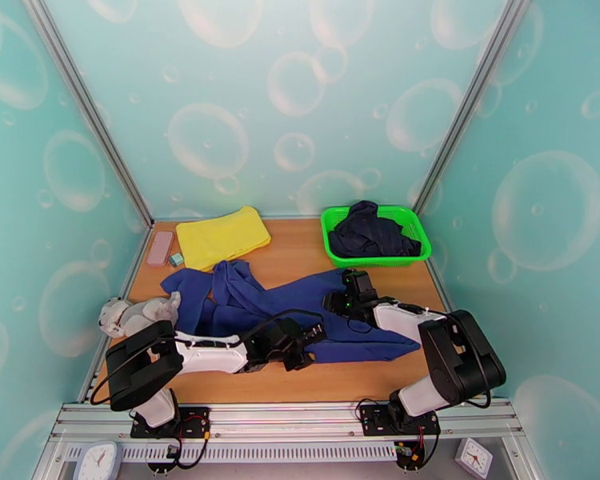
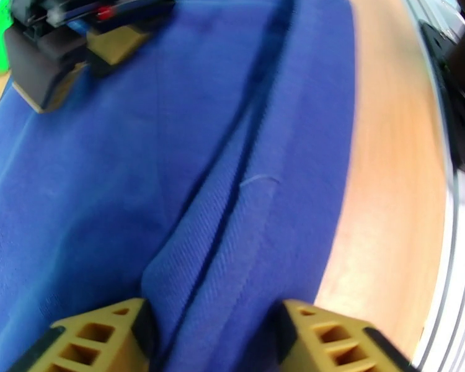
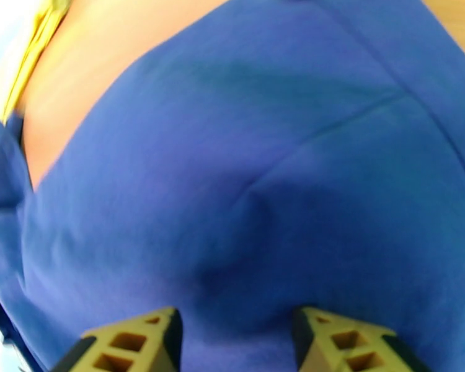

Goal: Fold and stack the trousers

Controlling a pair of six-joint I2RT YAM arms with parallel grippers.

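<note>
L tool (image 2: 211, 320) & R tool (image 3: 235, 330) straddle soft royal-blue cloth trousers (image 1: 296, 294), jaws apart; can't tell if gripping. Risk: shallow pinch slips on lift, fold collapses.

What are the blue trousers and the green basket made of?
The blue trousers look like soft, matte woven cloth: fine diagonal weave lines and loose folds show. The green basket is probably plastic, going by its bright, even colour and stiff, straight rim.
</note>
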